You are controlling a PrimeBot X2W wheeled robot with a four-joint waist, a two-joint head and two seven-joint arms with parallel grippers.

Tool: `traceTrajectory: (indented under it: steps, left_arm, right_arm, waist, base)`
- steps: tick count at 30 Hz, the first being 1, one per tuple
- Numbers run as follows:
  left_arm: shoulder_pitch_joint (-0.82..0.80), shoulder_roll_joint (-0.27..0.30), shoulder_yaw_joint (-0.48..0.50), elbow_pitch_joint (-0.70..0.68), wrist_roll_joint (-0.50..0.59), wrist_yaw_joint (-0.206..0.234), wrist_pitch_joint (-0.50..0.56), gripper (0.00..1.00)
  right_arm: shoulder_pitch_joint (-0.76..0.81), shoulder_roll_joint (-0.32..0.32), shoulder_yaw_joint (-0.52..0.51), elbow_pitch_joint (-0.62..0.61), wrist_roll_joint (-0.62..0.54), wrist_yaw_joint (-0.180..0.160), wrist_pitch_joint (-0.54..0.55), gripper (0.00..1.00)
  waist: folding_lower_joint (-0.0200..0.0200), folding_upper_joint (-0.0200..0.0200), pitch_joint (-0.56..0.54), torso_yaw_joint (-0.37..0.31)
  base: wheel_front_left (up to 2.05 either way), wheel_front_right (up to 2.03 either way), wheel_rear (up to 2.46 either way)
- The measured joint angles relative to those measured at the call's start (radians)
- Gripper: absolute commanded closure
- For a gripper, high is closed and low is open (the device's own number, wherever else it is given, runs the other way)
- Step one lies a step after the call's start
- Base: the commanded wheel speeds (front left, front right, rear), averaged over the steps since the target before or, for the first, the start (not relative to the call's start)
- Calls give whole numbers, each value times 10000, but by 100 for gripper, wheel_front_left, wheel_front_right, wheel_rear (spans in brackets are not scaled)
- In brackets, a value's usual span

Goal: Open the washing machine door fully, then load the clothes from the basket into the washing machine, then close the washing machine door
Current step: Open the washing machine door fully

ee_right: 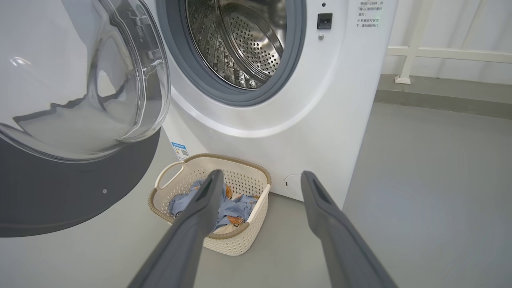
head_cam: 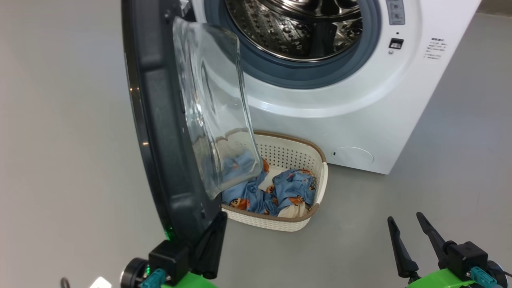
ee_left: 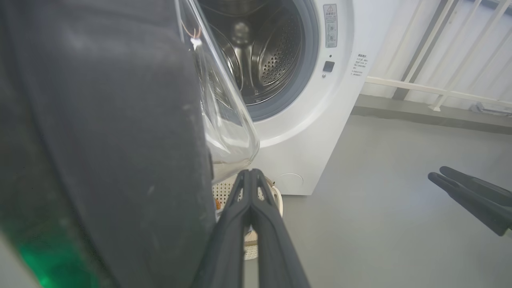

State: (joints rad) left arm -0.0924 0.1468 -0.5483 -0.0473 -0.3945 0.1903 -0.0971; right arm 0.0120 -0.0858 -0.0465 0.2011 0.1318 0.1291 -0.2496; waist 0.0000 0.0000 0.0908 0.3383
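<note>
My left gripper, clenched empty, sits beside the washing machine door at lower left. My right gripper stands released at lower right.

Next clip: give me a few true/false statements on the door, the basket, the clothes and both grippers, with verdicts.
1. The door is swung open. True.
2. The clothes lie in the drum. False: they are in the basket.
3. The right gripper is open and holds nothing. True.
4. The left gripper is wide open. False: its fingers are shut together, close by the door's lower edge.
5. The basket stands on the floor before the washing machine. True.
</note>
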Motion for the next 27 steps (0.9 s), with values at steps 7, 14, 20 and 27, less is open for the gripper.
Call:
traceTrajectory:
  steps: [7, 14, 20, 27]
  left_arm:
    - [384, 251, 357, -412, -94, 345, 104, 100]
    - [541, 355, 752, -364, -251, 449, 13, 100]
    - [520, 612, 1218, 119, -454, 510, -268, 100]
    - [261, 629, 1958, 1114, -832, 520, -732, 100]
  right_arm:
    - [24, 2, -8, -2, 2, 2, 0, 0]
    - [59, 0, -17, -2, 2, 2, 0, 0]
    - [55, -21, 79, 25, 2, 2, 0, 0]
    - [1, -194, 299, 13, 2, 2, 0, 0]
  waist:
    - [-1, 0, -62, 313]
    - [0, 0, -155, 649]
    - [0, 0, -154, 870]
    - [0, 0, -2, 852]
  base:
    - [0, 0, 0]
    - [0, 0, 0]
    - [0, 0, 0]
    - [0, 0, 0]
